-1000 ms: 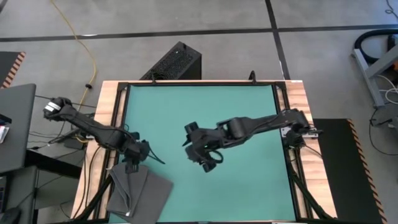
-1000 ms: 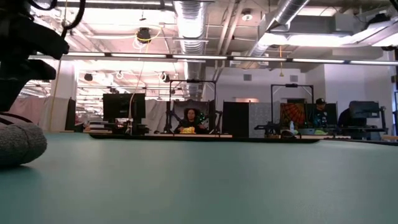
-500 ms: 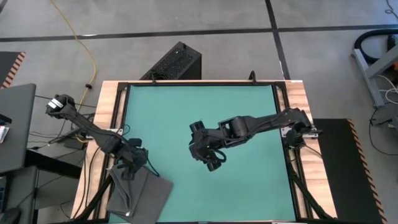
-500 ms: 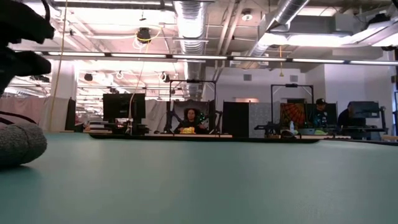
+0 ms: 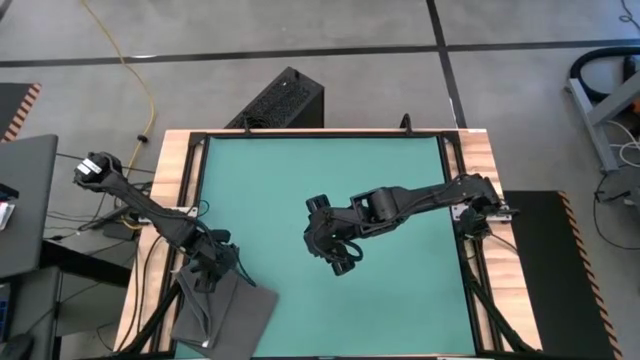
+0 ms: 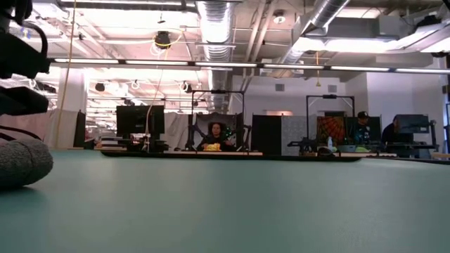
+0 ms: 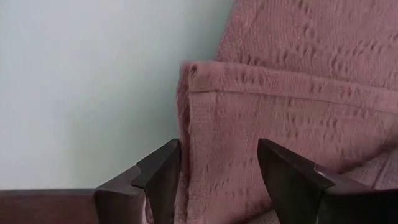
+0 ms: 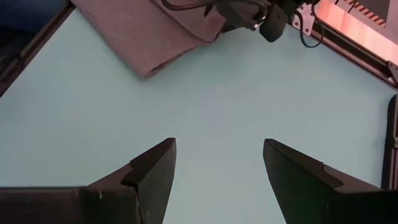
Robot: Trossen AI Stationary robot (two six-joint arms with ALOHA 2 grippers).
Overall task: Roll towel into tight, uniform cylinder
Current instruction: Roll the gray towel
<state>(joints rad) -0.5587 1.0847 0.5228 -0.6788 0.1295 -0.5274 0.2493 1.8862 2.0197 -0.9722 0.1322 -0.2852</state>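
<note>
Grey and soft, the dark charcoal cloth towel (image 5: 222, 310) lies folded flat at the near left corner of the teal-matted worktop (image 5: 330, 180). It sits tilted, its long side slanting toward that corner. The left pincer (image 5: 212, 272) hovers right over its upper edge, fingers part open around a folded corner, holding nothing. If it pinches only the top layer, the roll could start crooked and loose. The right pincer (image 5: 340, 262) waits well apart over the middle of the worktop, also part open and empty, with the towel far in front of it.
</note>
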